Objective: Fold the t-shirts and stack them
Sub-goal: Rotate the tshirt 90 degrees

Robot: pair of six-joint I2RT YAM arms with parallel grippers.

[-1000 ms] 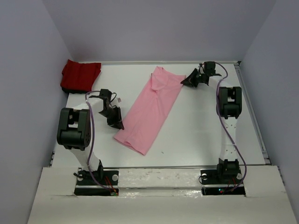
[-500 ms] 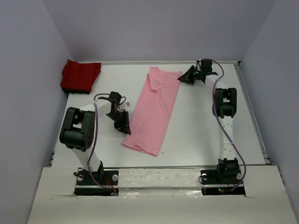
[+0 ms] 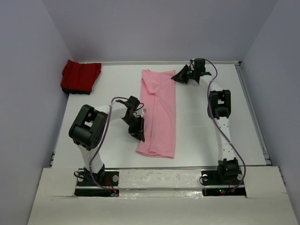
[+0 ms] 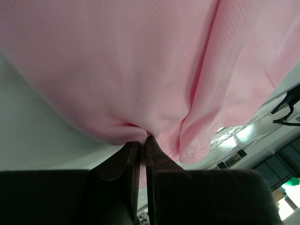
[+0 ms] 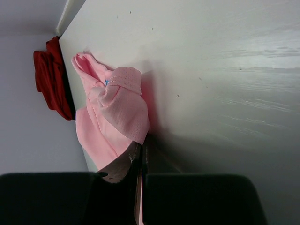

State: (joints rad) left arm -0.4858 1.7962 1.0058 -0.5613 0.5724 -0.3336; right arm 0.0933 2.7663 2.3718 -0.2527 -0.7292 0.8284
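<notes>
Left wrist view: my left gripper (image 4: pixel 142 140) pinches the near hem of the pink t-shirt (image 4: pixel 140 61). The right gripper (image 5: pixel 142 146), I think, clamps its collar end. It lies on the bench (image 3: pixel 206 126), with the red t-shirt (image 3: pixel 80 76) far left.

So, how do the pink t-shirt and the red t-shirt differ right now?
The pink t-shirt is light pink; the red t-shirt is deep red.
The pink t-shirt lies stretched in a long strip in the middle; the red t-shirt sits folded at the far left corner.
The left gripper and the right gripper both pinch the pink t-shirt; nothing touches the red t-shirt.
Both are soft cloth on the table.
</notes>
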